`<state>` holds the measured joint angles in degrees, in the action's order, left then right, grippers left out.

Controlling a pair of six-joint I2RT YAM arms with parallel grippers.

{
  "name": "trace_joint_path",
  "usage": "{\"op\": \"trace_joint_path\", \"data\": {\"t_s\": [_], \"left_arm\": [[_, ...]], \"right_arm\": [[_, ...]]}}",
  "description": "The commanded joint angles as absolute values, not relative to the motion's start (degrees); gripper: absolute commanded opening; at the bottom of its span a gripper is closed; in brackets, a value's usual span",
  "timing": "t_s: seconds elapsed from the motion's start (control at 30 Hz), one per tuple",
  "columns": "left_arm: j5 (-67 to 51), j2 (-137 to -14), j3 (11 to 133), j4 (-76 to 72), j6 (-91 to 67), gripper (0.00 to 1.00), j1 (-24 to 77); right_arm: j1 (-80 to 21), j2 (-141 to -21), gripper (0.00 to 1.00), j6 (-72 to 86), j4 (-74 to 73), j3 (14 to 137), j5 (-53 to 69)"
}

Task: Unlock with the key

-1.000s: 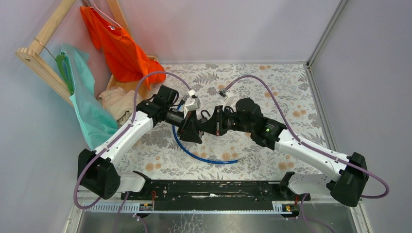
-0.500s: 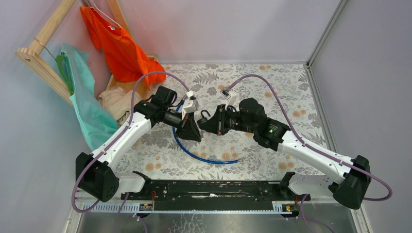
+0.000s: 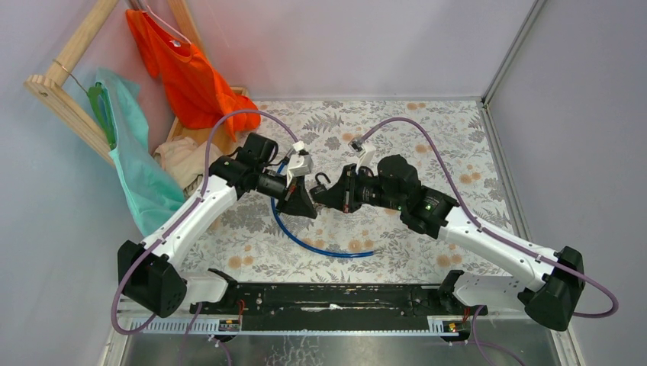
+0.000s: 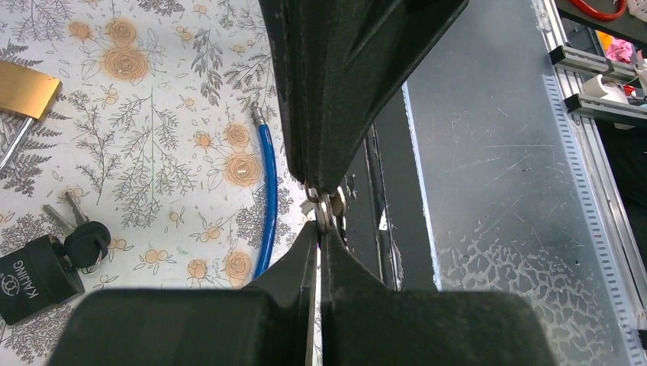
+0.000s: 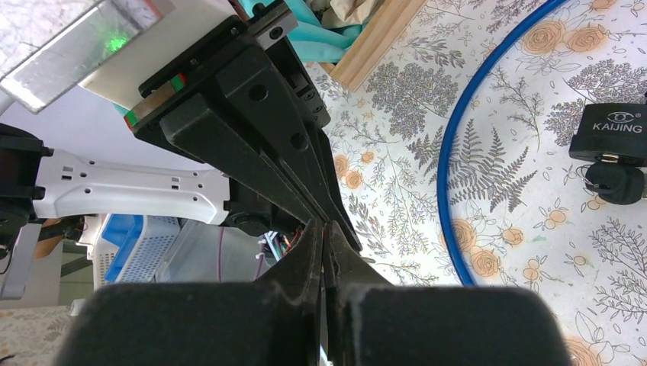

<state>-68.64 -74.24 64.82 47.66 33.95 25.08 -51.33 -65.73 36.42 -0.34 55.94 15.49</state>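
well, at the far left a pale wooden rack (image 3: pixel 69 107) is carrying a teal cloth (image 3: pixel 133 168) and an orange garment (image 3: pixel 191 76). on the flower-printed table cover (image 4: pixel 152 114), seen from the left wrist, a brass padlock (image 4: pixel 27 88) is lying at the left edge. below it a black rectangular padlock (image 4: pixel 34 278) is resting flat. the small key with a chunky black plastic head (image 4: pixel 88 242) is lying on the cover, touching that black padlock, and i cannot tell whether its blade is sitting in the keyhole. two thin silver keys (image 4: pixel 59 213) are lying just beside its head. a blue cable (image 4: pixel 267 191) is running between these and the grippers. the left gripper (image 4: pixel 319 229) is hanging over the cover, well apart from the key, with its fingers pressed together. the right gripper (image 5: pixel 326 229) is meeting it tip to tip, fingers likewise pressed together. a tiny silver metal bit (image 4: pixel 324 207) is showing where the tips are meeting, and i cannot tell which pair is pinching it.
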Motion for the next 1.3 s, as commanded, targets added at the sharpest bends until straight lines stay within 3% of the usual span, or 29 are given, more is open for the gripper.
{"op": "trace_joint_path", "data": {"t_s": [0.0, 0.33, 0.43, 0.5, 0.57, 0.73, 1.0, 1.07, 1.17, 1.27], "left_arm": [[-66.88, -73.03, 66.77, 48.16, 32.91, 0.0, 25.21], [-65.98, -72.6, 69.32, 50.74, 30.08, 0.0, 25.22], [-66.08, -72.75, 69.76, 51.67, 29.52, 0.0, 25.18], [-66.54, -72.9, 70.13, 52.39, 29.3, 0.0, 25.16], [-67.03, -73.14, 70.5, 53.26, 29.27, 0.0, 25.25], [-67.56, -73.77, 71.64, 56.62, 31.03, 0.0, 25.18], [-66.83, -74.24, 73.9, 60.61, 33.75, 0.0, 25.22], [-66.92, -74.15, 74.29, 60.93, 33.85, 0.0, 25.29], [-66.7, -74.16, 74.82, 61.64, 34.24, 0.0, 25.22], [-66.83, -74.12, 75.07, 62.42, 34.58, 0.0, 25.25]], "right_arm": [[-51.71, -63.73, 0.0, 34.73, 0.53, 56.37, 15.2], [-51.73, -62.07, 0.03, 31.79, -2.29, 55.85, 14.73], [-51.72, -62.05, 0.21, 30.5, -3.01, 56.27, 15.84], [-51.71, -62.17, 0.44, 29.67, -2.94, 56.81, 17.53], [-51.7, -62.79, 0.57, 28.23, -3.53, 58.09, 19.83], [-51.73, -65.6, 0.64, 23.7, -6.19, 62.14, 24.24], [-51.76, -70.08, 0.52, 21.74, -7.69, 65.3, 26.41], [-51.72, -70.26, 0.42, 21.58, -7.79, 65.17, 26.21], [-51.66, -69.35, 0.17, 21.34, -7.35, 64.21, 25.66], [-51.73, -68.08, 0.01, 20.82, -6.98, 62.97, 25.25]]}}
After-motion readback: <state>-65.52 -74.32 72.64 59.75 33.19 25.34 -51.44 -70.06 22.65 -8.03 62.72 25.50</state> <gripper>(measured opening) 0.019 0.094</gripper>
